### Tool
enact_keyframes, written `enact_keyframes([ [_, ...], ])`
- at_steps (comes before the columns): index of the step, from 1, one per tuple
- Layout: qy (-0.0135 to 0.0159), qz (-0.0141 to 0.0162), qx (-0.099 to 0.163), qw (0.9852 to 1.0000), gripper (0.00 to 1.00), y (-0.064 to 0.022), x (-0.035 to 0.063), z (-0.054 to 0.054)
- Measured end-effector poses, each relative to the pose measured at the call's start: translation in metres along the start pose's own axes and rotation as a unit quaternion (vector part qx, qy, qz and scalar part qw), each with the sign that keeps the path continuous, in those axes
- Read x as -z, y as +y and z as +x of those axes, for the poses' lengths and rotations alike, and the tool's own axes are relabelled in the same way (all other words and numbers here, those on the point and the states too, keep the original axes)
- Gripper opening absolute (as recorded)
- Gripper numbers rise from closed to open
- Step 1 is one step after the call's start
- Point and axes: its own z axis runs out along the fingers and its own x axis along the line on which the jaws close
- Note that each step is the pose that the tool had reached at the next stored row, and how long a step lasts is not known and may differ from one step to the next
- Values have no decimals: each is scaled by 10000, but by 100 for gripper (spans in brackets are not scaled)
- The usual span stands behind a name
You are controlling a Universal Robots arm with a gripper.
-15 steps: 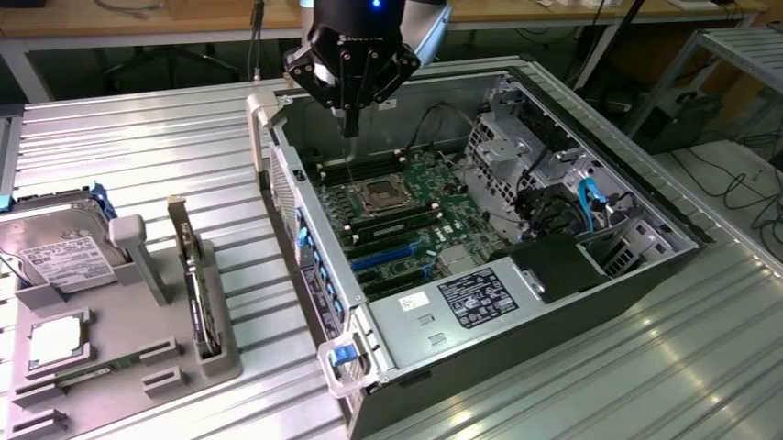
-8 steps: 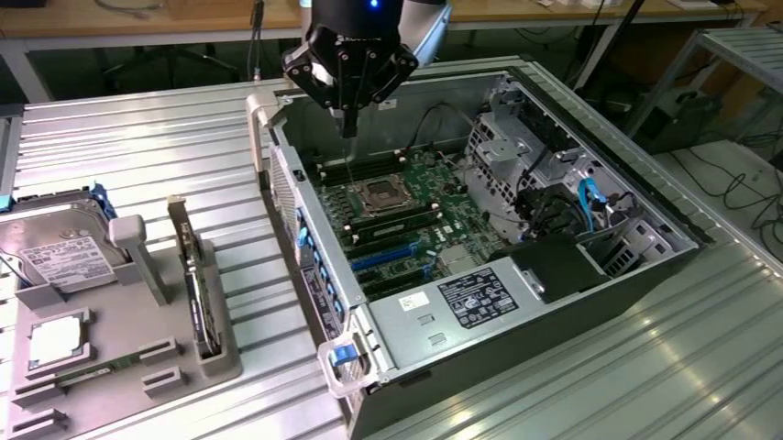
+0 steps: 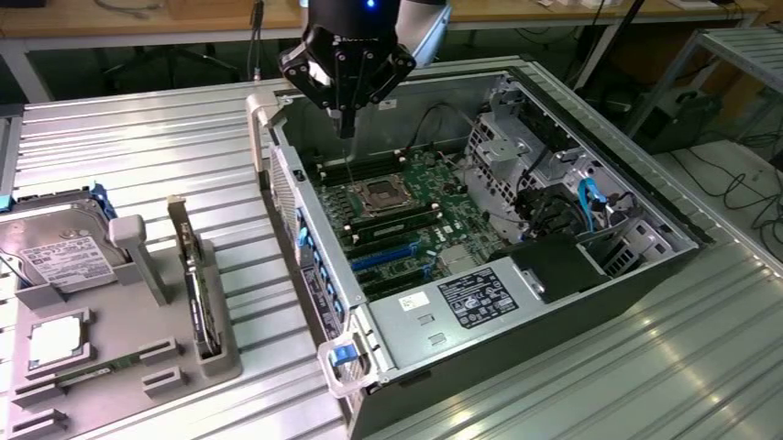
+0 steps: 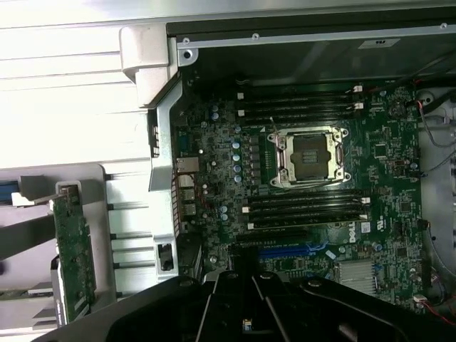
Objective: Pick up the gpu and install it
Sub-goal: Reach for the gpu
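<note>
In the exterior view I see the black multi-fingered gripper [image 3: 347, 124] hanging over the open metal computer case [image 3: 490, 385]. Its fingers are clenched together into one narrow tip and carry nothing. It is above the green motherboard [image 3: 423, 215], near the square silver processor socket [image 3: 378, 192]. The gpu [image 3: 196, 284], a thin dark circuit card with a silver bracket at one end, stands on edge in a slot of the grey plastic parts tray [image 3: 135, 339]. The tray lies by the edge of the ribbed metal worktop [image 3: 147, 137] on the exterior view's left. The card is on the tray's side nearest the case, well apart from the gripper. A silver hard drive with a white label [image 3: 55, 255] rests in the same tray.

In the wrist view I have the gripper [image 4: 242, 285] looking down on the motherboard [image 4: 385, 185] and the socket [image 4: 310, 157]. The gpu [image 4: 71, 256] shows edge-on in its tray slot, outside the case wall.
</note>
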Motion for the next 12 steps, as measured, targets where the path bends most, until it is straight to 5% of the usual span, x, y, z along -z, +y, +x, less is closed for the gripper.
enact_keyframes([
  [12, 0, 0, 0, 10000, 11, -3, 0, 33],
])
